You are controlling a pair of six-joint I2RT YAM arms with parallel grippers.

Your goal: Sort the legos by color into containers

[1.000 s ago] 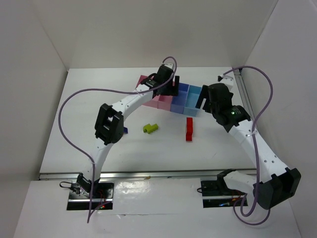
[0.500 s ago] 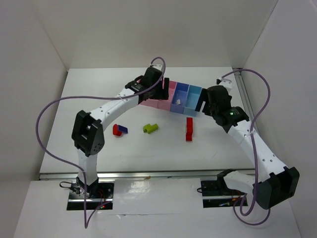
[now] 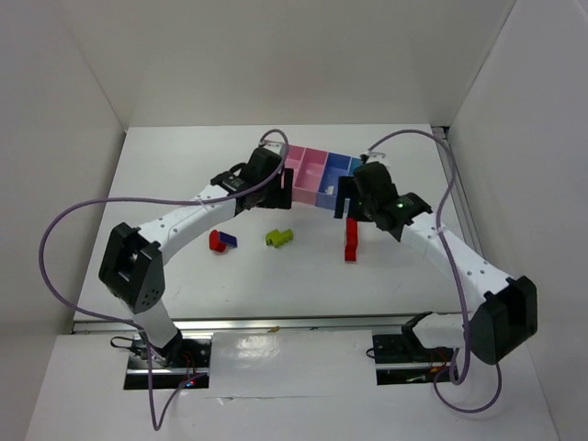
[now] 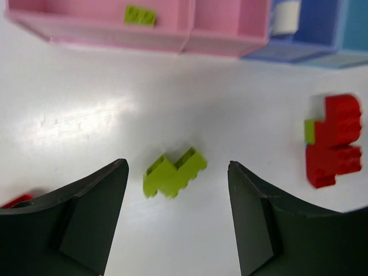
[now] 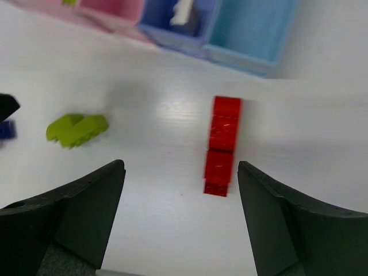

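The containers (image 3: 317, 158) stand at the back middle: pink, blue and light-blue bins. A lime-green lego (image 4: 140, 15) lies in the large pink bin (image 4: 86, 26). A cream lego (image 4: 284, 16) lies in the blue bin. On the table lie a lime-green lego (image 3: 279, 238), a long red lego (image 3: 351, 240) and a red-and-blue lego (image 3: 220, 241). My left gripper (image 4: 177, 192) is open and empty above the loose green lego (image 4: 174, 172). My right gripper (image 5: 180, 172) is open and empty, with the red lego (image 5: 223, 144) just ahead between its fingers.
White walls enclose the table on the left, back and right. A light-blue bin (image 5: 253, 29) sits at the right end of the row. Purple cables loop from both arms. A metal rail runs along the near edge (image 3: 276, 323).
My left gripper has moved left and nearer, from over the bins to above the green lego. My right gripper has moved left, from beside the light-blue bin to above the red lego.
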